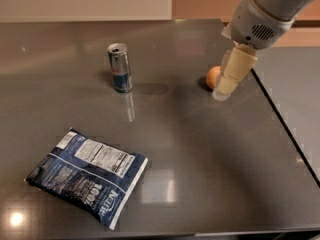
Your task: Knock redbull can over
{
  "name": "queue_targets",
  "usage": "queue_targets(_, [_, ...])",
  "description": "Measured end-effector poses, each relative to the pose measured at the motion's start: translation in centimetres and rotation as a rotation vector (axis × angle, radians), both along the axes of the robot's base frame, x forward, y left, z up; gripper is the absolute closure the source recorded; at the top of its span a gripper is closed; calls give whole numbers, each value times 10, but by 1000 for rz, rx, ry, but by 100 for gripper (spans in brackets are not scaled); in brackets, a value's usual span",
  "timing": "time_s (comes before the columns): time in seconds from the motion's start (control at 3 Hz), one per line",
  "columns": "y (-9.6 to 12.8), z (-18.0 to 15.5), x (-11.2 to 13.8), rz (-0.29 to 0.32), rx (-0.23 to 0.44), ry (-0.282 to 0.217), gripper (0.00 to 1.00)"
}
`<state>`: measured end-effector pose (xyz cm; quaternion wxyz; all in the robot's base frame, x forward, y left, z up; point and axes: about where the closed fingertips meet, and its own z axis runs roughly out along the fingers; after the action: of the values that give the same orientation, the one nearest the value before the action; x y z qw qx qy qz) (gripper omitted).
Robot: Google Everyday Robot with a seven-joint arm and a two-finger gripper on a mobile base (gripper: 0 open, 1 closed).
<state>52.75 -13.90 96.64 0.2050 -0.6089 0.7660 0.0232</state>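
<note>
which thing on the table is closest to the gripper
The orange ball: the gripper hangs just in front of it, partly covering it, while the redbull can and blue snack bag sit far off.

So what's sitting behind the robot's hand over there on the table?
An orange round thing, perhaps a fruit, rests on the table behind the hand, which hangs right of the redbull can. The hand covers its right side, so its full shape is hidden.

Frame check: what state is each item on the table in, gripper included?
redbull can: upright on the table, nothing touching it.
snack bag: lying flat, nutrition panel up.
orange: resting on the table, partly hidden behind the gripper.
gripper: pointing down beside the orange, well apart from the can.
</note>
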Motion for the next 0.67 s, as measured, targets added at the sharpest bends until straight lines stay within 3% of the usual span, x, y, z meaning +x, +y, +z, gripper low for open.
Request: queue_targets(0.67, [70, -17, 42, 42, 212, 22, 0])
